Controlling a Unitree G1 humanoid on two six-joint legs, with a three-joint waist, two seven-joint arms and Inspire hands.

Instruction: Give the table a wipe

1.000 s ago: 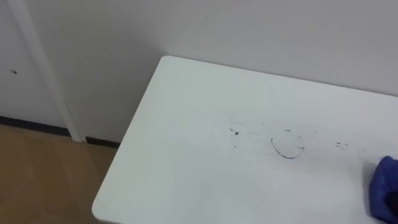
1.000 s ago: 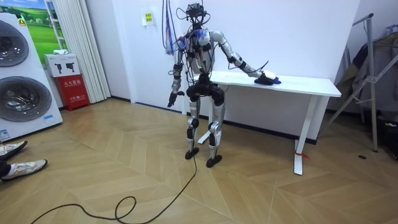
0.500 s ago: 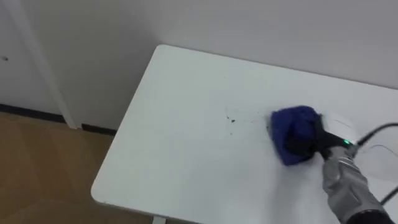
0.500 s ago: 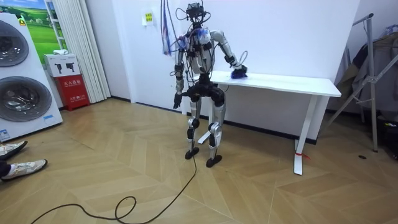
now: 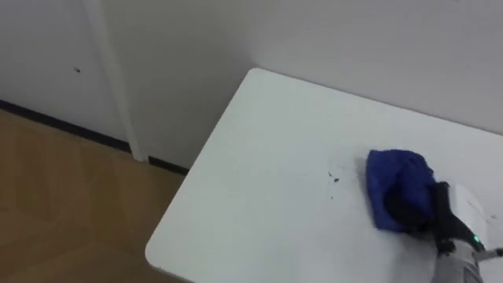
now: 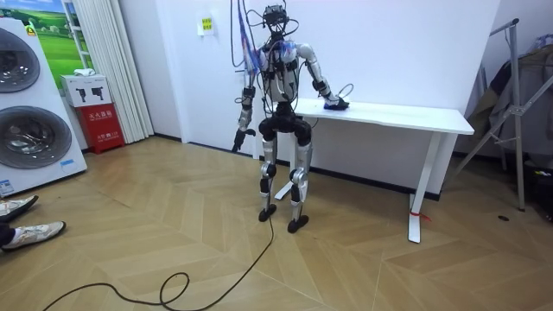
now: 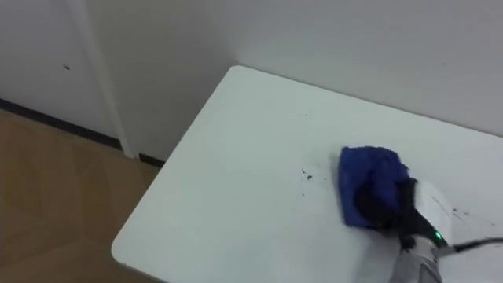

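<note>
Blue cloth [image 5: 397, 182] bunched on white table [image 5: 259, 181]. Right hand [image 5: 407, 211] fingers curled together into it, beside ink specks [image 5: 334, 178]. Left hand [image 6: 235, 143] hangs at side.

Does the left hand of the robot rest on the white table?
No: the left hand hangs beside its hip, away from the table, while the right hand holds the blue cloth on it.

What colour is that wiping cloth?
The cloth is deep blue, clearest in the left eye view.
</note>
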